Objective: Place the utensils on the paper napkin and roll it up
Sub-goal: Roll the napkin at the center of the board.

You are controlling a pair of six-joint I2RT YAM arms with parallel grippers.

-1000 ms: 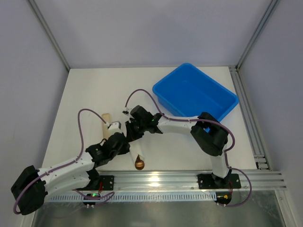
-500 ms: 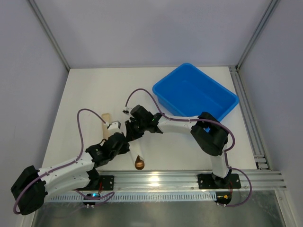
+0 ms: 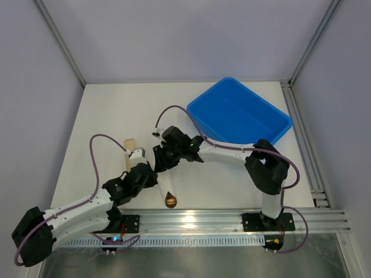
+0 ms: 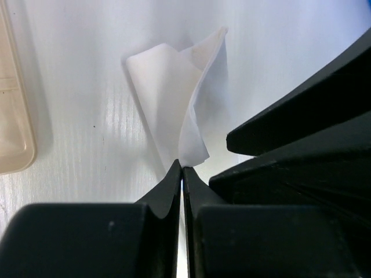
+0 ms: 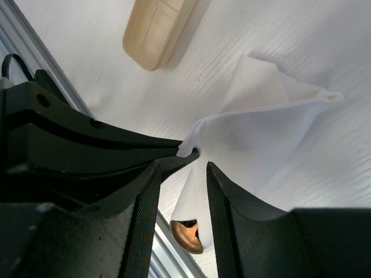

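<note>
**Napkin pinched by the left tool, right tool parted just short of its fold**

Top external view: The paper napkin (image 3: 162, 186) lies low in the middle of the frame on the white table (image 3: 104, 110), as a narrow white strip running down and to the right. A spoon (image 3: 170, 200) shows only its bronze bowl, at the strip's lower end near the front rail. The left tool (image 3: 149, 175) and the right tool (image 3: 159, 164) meet just above the strip; their jaw state cannot be read from here. A tan flat piece (image 3: 129, 145) lies just to the left of them. A blue bin (image 3: 237, 113) sits at the upper right, well apart from the napkin.

Left wrist view: The left tool (image 4: 182, 174) has its fingers pressed together on the lower edge of the paper napkin (image 4: 174, 98). The sheet rises from the pinch towards the upper middle, folded and curled. The tan flat piece (image 4: 11, 116) lies at the left edge. Black fingers of the other arm fill the right side.

Right wrist view: The right tool (image 5: 182, 171) stands partly parted, its fingers (image 5: 145, 202) just short of a hanging fold of the paper napkin (image 5: 266, 127). No clamping on the fold is evident. The left tool's tip enters from the left and grips the sheet's edge. The spoon (image 5: 186, 234) bowl shows at the bottom, below the fold. The tan flat piece (image 5: 157, 29) lies at the top.
</note>
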